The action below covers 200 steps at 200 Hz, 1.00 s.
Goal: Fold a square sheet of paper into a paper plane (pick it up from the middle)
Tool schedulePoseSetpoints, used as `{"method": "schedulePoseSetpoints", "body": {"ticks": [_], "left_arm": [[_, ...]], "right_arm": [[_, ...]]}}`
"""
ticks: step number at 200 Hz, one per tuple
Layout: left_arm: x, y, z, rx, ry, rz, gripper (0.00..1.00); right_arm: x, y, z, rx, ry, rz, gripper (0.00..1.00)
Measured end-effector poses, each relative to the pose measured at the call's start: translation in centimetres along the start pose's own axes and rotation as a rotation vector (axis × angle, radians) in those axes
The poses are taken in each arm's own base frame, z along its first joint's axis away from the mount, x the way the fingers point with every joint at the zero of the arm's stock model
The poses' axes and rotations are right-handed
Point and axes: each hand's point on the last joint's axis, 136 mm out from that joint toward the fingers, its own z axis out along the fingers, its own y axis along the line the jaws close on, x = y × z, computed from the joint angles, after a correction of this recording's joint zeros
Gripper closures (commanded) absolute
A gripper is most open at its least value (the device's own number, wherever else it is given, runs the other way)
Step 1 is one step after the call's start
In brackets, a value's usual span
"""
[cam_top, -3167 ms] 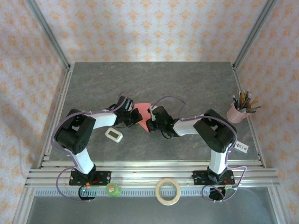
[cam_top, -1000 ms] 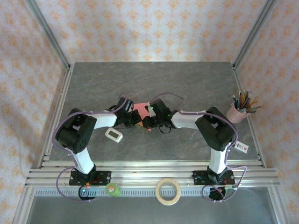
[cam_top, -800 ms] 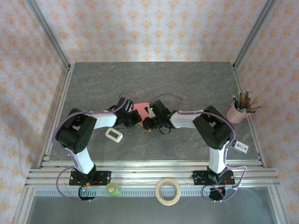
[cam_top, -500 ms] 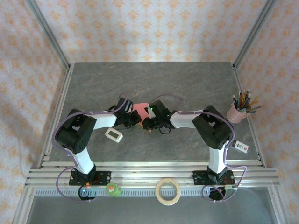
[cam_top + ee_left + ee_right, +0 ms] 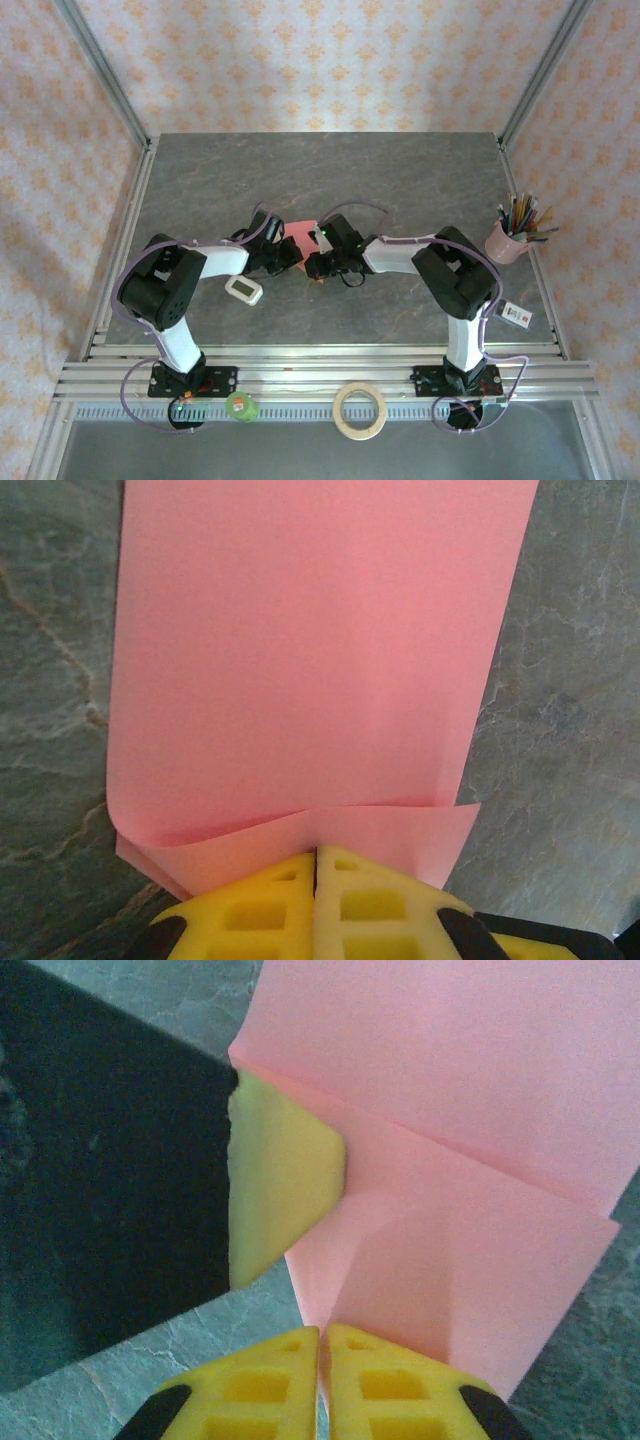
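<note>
a robot lab cell: aluminium frame (image 5: 105,75), patterned backdrop panels (image 5: 320,60), grey stone-look table (image 5: 400,180).

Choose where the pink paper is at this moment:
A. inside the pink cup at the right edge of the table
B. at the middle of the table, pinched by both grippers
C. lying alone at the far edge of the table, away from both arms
B: the pink paper is at the middle of the table, and the left gripper and right gripper each have their yellow fingertips closed on an edge of it.
</note>
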Motion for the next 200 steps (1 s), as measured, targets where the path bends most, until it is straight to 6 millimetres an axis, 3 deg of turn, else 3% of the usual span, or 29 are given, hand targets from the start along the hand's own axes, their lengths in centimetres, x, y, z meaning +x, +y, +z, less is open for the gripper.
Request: {"method": "schedulePoseSetpoints", "body": {"ticks": [200], "left_arm": [[0.0, 0.1, 0.1, 0.014, -0.008, 0.006, 0.94]], "right_arm": [[4.0, -1.4, -2.6, 0.054, 0.050, -0.026, 0.88]]}}
